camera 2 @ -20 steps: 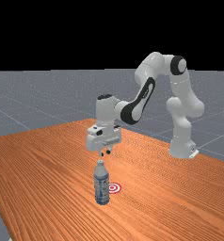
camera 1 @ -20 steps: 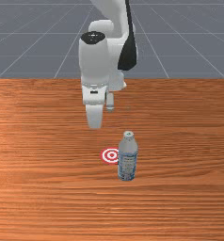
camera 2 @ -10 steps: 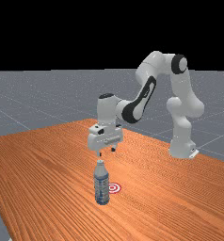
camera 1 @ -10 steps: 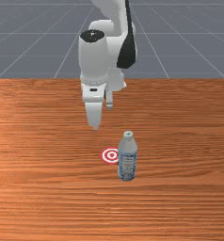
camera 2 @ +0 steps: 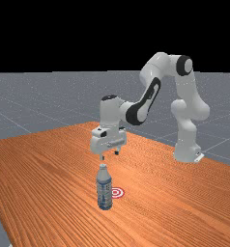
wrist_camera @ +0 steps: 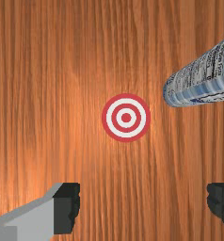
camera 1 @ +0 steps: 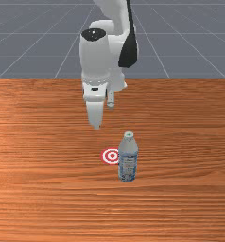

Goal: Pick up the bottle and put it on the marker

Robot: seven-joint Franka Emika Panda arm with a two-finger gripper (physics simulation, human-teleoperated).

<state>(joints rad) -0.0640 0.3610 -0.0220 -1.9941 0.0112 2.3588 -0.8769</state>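
High over the table, the gripper (camera 2: 109, 155) is open and holds nothing. The wrist view shows the gripper (wrist_camera: 143, 204) with its fingers wide apart and bare table beneath. A clear bottle (camera 1: 128, 160) with a blue and white label stands upright, lower than the hand and toward the front view's right. It stands beside the red and white ringed marker (camera 1: 111, 156), whose edge it partly covers there. The wrist view shows a gap between the bottle (wrist_camera: 198, 80) and the whole marker (wrist_camera: 126, 117). In the far view the bottle (camera 2: 104, 188) hides the marker's left edge.
The wooden table (camera 1: 43, 160) extends around the bottle and marker. At the far view's right, the arm's base (camera 2: 186, 150) stands by the table's edge.
Compared with a second ago, the fingertips are farther apart in the far view. The hand has turned slightly and risen a little. Bottle and marker have stayed put.
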